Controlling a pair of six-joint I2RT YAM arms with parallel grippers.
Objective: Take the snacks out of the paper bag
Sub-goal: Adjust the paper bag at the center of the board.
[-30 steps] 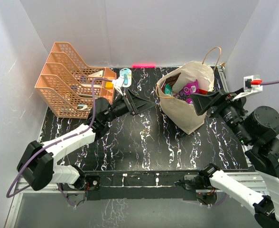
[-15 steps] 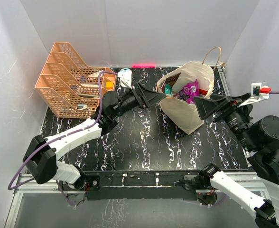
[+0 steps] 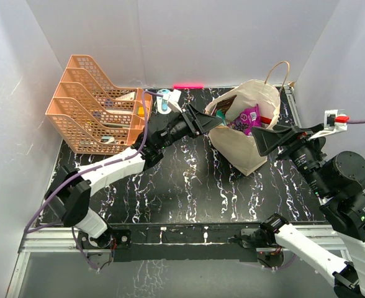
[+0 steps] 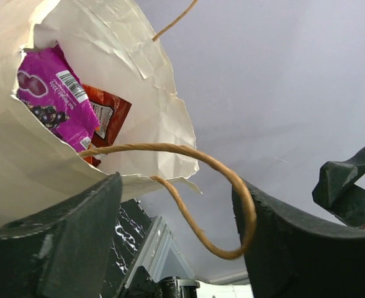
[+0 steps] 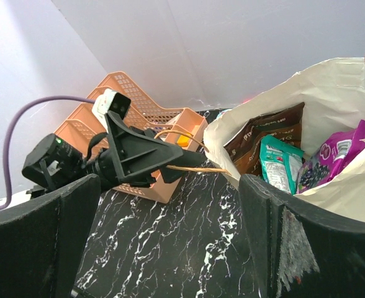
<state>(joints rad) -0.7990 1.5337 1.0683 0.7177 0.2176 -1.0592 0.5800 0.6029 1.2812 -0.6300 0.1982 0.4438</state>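
1. Opening step, by the look of it: no snacks (image 5: 280, 162) are out yet. Every packet in sight sits inside the bag (image 3: 239, 149), which stands right of centre, toward the top of the overhead view, on the black bench (image 3: 189, 180).
2. The left gripper (image 3: 208, 124) hangs at the bag's left rim with its jaws apart. A cord handle (image 4: 189, 152) loops through the gap between them, and nothing looks pinched.
3. The right gripper (image 3: 258, 138) hovers at the bag's lower right edge. Its jaws are spread wide and empty, facing the open mouth.
4. The right wrist view shows a brown chip bag (image 5: 263, 133) at the left inside the bag, with a green packet just right of it. A purple pouch (image 5: 341, 149) lies further right. From the left wrist, a red packet (image 4: 111, 115) shows behind the pouch.
5. A peach rack (image 3: 89, 102) stands at the upper left, well apart from the bag.
6. The left arm appears set to steady the bag by its handle or rim while the right reaches in.
7. The next move calls for a firm hold that keeps the mouth open. The right gripper would then drop onto a top packet, and the pouch looks the easiest to reach. The packet must be lifted clear of the cord.
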